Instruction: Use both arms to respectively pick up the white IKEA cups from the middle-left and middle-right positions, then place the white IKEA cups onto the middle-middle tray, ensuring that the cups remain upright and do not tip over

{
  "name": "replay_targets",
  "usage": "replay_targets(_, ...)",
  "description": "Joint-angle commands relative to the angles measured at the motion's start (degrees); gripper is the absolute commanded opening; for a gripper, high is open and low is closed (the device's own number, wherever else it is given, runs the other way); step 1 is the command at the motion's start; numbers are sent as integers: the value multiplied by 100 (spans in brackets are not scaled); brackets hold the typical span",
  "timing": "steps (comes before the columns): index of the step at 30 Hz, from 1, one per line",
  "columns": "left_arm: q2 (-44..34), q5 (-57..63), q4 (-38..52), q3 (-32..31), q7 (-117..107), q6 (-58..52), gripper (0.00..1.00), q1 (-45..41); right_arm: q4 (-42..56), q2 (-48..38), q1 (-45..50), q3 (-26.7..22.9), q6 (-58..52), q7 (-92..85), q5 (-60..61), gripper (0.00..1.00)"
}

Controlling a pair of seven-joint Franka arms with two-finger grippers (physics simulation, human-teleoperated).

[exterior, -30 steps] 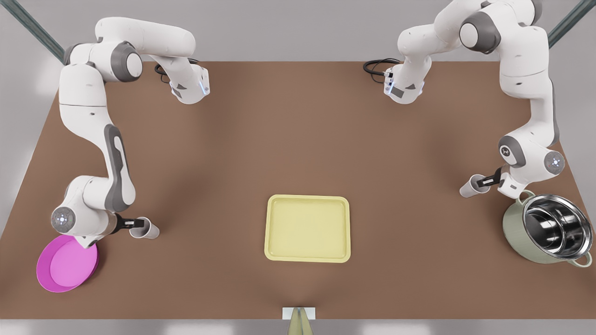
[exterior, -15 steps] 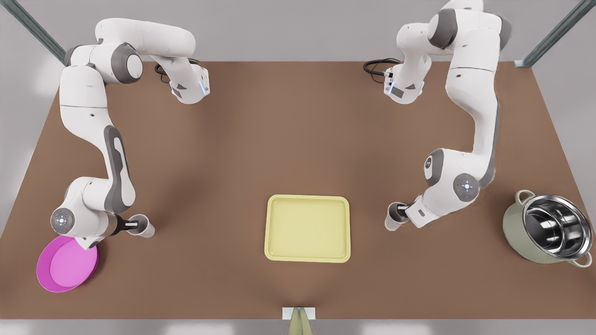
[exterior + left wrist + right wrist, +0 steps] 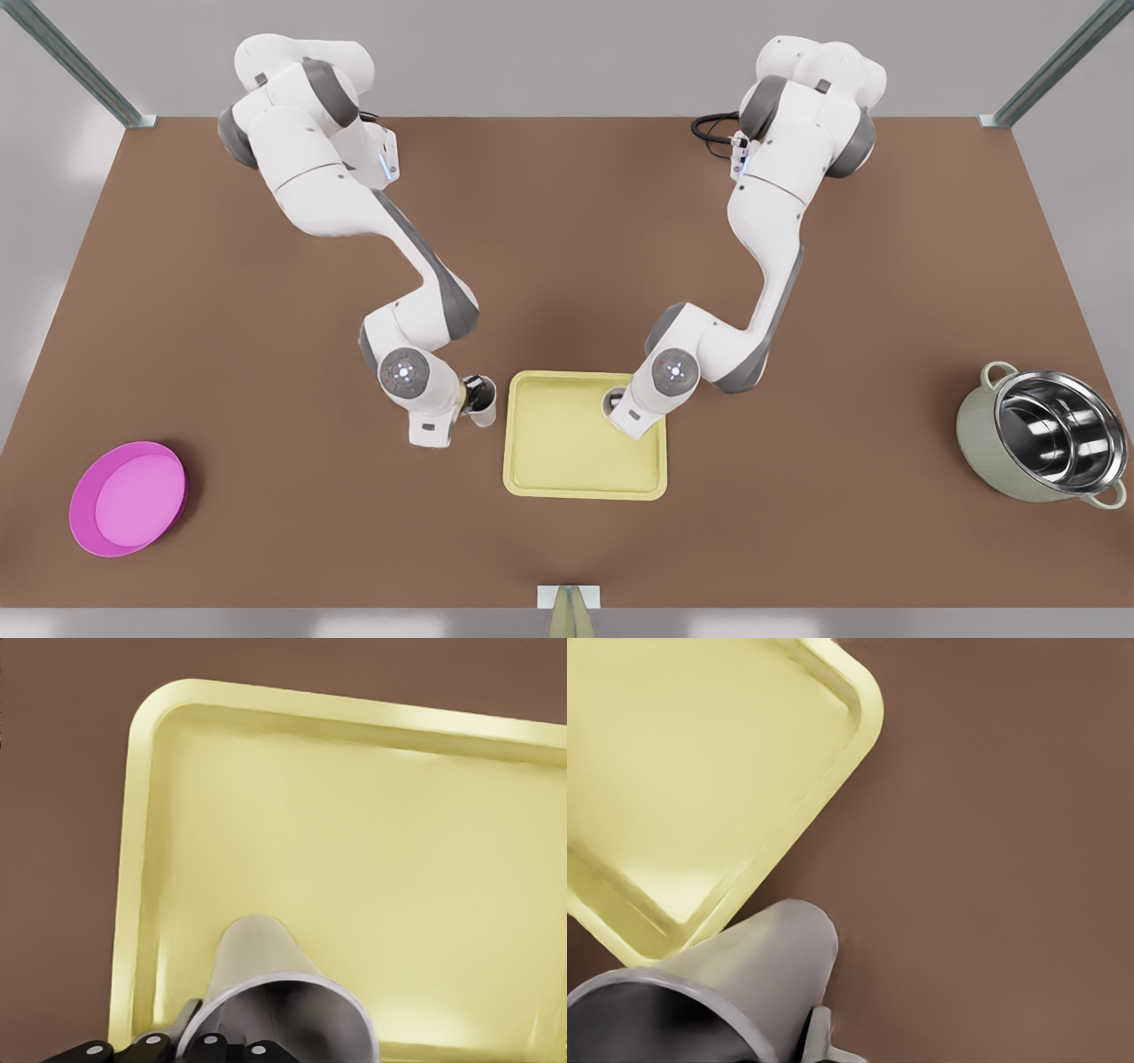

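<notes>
The pale-yellow tray (image 3: 567, 461) lies at the table's front middle. The arm at the front view's right carries my left gripper (image 3: 615, 406), which is shut on a white cup (image 3: 611, 399) held over the tray's far right part. In the left wrist view that cup (image 3: 266, 974) hangs above the tray (image 3: 372, 833), with black fingers (image 3: 146, 1048) at its rim. On the other arm, at the front view's left, my right gripper (image 3: 477, 393) is shut on the second white cup (image 3: 484, 413) just outside the tray's left edge. Beside a tray (image 3: 700, 771) corner, this cup (image 3: 753, 974) hangs over bare table.
A magenta-pink bowl (image 3: 128, 498) sits at the front view's front left. A green steel-lined pot (image 3: 1041, 439) stands at the right side. Black cables (image 3: 713, 128) lie at the far edge by the arm base.
Both arms have swung inward from the table's sides, carrying their cups toward the tray. The left gripper's cup is now over the tray and the right gripper's cup is beside it.
</notes>
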Motion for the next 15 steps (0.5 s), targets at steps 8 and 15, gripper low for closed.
replay_targets(8, -16, 1, -11, -165, -2792, 295, 100, 217, 164, 299, 542, 10, 1498, 905, 282, 21)
replay_targets(15, -68, 1, -46, -174, -2792, -56, 100, 208, 709, 870, 674, 10, 1507, 905, 633, 21)
